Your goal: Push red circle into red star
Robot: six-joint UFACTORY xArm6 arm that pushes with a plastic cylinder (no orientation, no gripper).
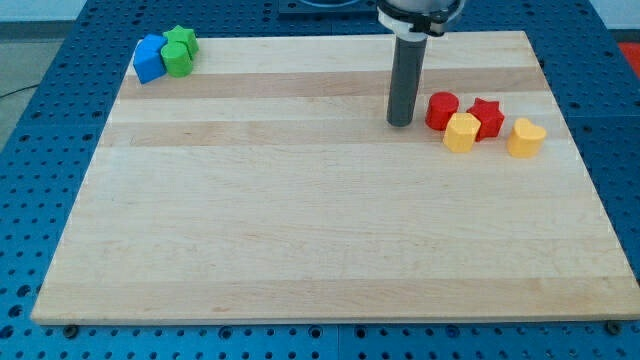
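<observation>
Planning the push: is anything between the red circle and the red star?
Nothing visible fully blocks it. The red circle sits just left of the red star; a yellow block touches below their gap. My tip is left of the circle.

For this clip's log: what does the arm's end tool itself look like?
A straight, smooth, dark grey cylindrical rod, ending in my tip. At the view's top it enters a wider black round mount with a pale rim. No jaws, cables or markings show.
</observation>
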